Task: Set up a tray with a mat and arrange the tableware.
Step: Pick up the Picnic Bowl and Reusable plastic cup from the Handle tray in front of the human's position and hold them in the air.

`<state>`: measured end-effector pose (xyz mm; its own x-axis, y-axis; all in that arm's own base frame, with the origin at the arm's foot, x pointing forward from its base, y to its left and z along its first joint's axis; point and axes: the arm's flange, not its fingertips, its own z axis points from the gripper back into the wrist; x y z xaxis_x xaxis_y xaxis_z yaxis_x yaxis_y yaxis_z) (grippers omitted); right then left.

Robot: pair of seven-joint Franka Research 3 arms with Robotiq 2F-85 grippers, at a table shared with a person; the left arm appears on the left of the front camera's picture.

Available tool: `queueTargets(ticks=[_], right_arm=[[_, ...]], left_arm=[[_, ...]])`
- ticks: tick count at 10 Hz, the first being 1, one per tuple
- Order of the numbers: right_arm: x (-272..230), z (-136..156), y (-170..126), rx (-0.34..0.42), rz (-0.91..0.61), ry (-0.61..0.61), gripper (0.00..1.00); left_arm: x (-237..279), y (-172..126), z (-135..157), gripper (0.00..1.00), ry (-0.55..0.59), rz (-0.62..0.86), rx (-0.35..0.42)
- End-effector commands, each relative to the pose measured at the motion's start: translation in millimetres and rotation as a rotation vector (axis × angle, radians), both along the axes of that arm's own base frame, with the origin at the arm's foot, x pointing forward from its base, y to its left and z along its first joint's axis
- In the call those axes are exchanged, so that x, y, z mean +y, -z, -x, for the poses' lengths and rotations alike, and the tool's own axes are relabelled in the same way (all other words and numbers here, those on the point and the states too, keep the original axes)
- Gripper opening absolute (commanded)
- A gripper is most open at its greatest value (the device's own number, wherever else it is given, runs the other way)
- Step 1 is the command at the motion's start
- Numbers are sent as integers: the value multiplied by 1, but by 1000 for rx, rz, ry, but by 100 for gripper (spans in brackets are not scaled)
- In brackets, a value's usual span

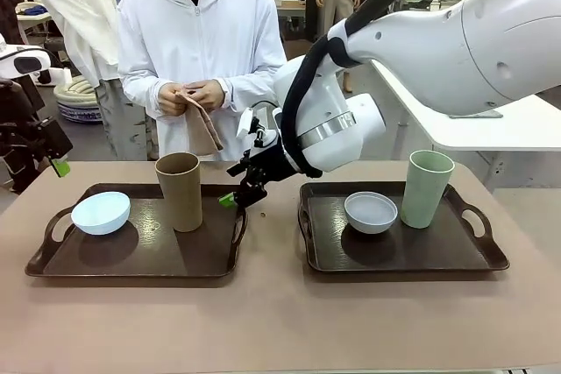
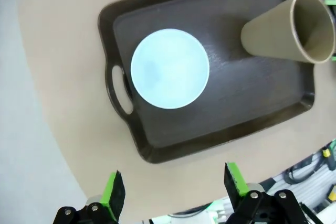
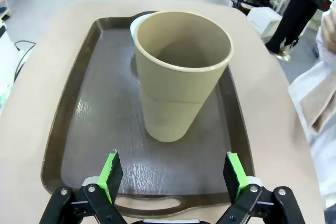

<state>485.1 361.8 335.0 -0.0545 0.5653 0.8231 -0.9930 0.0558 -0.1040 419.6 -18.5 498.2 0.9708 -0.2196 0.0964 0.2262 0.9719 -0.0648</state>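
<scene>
Two dark brown trays lie side by side. On the left tray [image 1: 140, 256] sit the pale blue bowl [image 1: 101, 213] and the tan brown cup [image 1: 180, 190]. The right tray [image 1: 403, 256] carries the greyish white bowl [image 1: 370, 212] and the pale green cup [image 1: 427, 187]. My right gripper [image 1: 235, 197] hangs open and empty over the left tray's right handle, facing the tan cup [image 3: 181, 77]. My left gripper [image 1: 53, 164] is open high above the left end of the table, looking down on the blue bowl [image 2: 169, 68]. The person holds a folded tan mat [image 1: 202, 124] in both hands.
The person stands at the far side of the table, behind the left tray. My right arm [image 1: 438, 41] reaches across the table's back from the right. Bare tabletop [image 1: 272, 321] runs along the front edge and between the trays.
</scene>
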Motion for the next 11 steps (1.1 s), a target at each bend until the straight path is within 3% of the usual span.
queueTargets(ticks=[1, 2, 6, 9, 11], right_arm=[[-4, -1, -1, 58, 2, 34, 100], [0, 0, 0, 0, 0, 0, 100], [1, -6, 1, 4, -49, -27, 100], [16, -15, 21, 11, -108, -107, 100], [25, -22, 34, 8, -138, -111, 100]], left_arm=[[0, -1, -4, 100, 9, 100, -92], [0, 0, 0, 100, 0, 0, 0], [1, -1, -2, 100, 3, 22, -15], [20, 13, -29, 100, -38, 4, -8], [26, 29, -38, 100, -3, 9, 1]])
